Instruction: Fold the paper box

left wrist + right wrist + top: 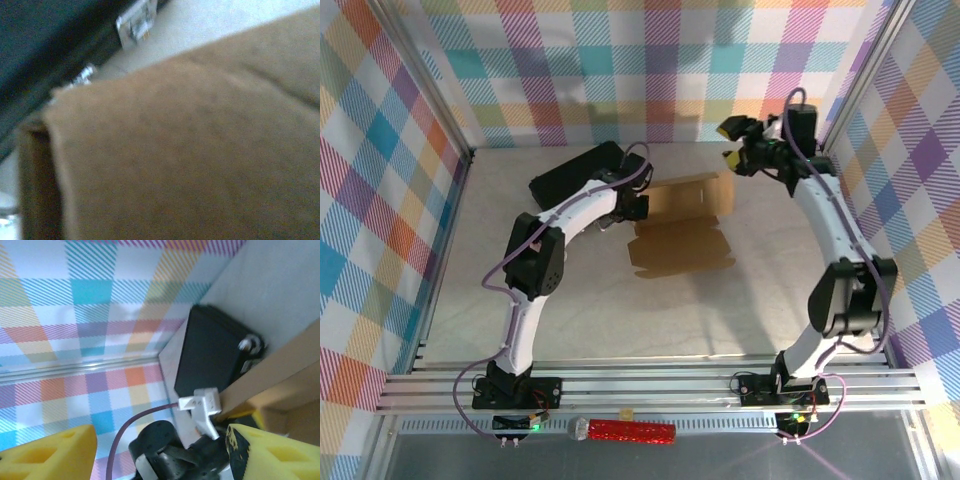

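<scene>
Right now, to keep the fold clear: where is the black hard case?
Top view: the black hard case lies far left by the back wall, just left of the partly folded brown cardboard box.

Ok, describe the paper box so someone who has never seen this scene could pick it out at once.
Start with the pale table ringed by checked walls and look at its far middle. There lies the paper box, a partly folded brown cardboard box with flaps. The black case just left of it is dark and bulky; the box is tan.
</scene>
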